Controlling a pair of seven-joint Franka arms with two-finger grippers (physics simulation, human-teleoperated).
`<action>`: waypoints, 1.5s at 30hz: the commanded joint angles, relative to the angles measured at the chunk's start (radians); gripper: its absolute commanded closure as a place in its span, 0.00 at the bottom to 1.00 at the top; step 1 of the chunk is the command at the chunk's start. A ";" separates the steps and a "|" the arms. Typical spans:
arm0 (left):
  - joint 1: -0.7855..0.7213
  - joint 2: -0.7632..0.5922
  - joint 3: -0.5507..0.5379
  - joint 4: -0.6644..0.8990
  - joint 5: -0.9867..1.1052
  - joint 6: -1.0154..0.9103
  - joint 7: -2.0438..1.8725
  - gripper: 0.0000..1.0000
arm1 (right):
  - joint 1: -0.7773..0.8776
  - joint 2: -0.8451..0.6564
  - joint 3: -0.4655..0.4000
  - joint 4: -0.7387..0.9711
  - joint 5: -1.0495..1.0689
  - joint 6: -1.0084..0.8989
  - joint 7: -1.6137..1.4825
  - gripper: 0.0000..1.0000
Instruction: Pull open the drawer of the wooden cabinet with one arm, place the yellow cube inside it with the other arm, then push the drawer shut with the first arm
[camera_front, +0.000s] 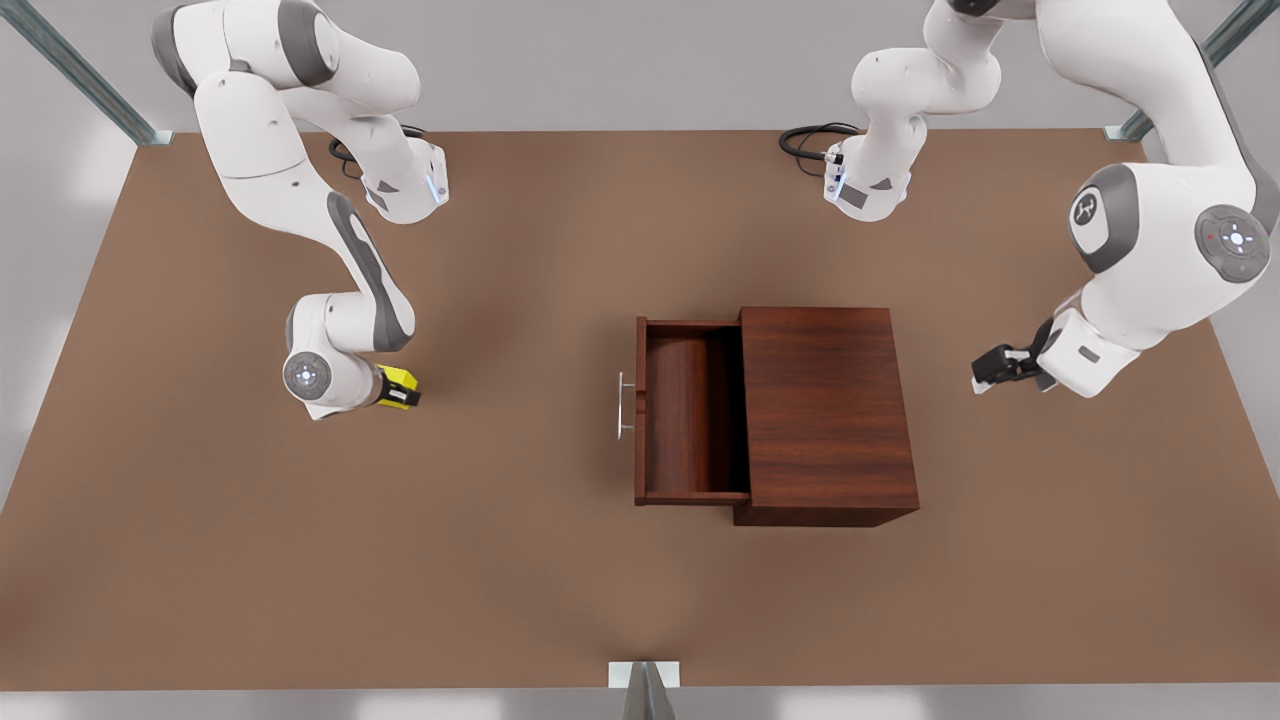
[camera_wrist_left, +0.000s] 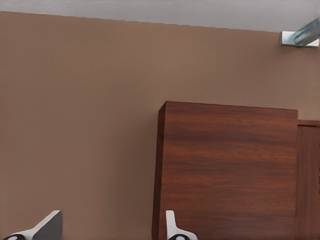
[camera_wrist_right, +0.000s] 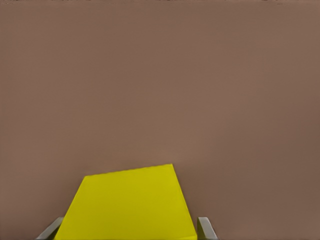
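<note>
- Yellow cube (camera_wrist_right: 129, 205) sits between the right gripper's (camera_front: 403, 386) fingers (camera_wrist_right: 205, 227), which pinch it, well apart from the wooden cabinet (camera_front: 825, 410).
- Drawer (camera_front: 690, 412) stands pulled out, with its handle (camera_front: 622, 405) toward the cube.
- Brown table (camera_front: 500, 560) carries everything; grey walls surround it.
- Left gripper (camera_front: 985, 370) hovers beside the cabinet, its fingers spread.

drawer (camera_front: 690, 410): dark red-brown, pulled open, sticks out toward the front view's left, silver handle | wooden cabinet (camera_front: 825, 410): big dark box, flat top, on the table | yellow cube (camera_front: 398, 385): small, bright, far left of drawer
</note>
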 joint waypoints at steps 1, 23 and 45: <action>-0.005 0.004 0.000 0.007 0.001 -0.009 0.069 0.00 | -0.003 0.000 0.000 0.000 0.000 0.025 -0.009 0.11; -0.005 0.007 0.001 0.009 0.007 -0.011 0.068 0.00 | -0.018 -0.078 0.164 0.402 0.098 -0.510 0.324 0.26; -0.002 0.007 0.003 0.030 0.007 -0.011 0.075 0.00 | 0.524 0.387 0.173 1.227 0.259 -0.484 1.290 0.26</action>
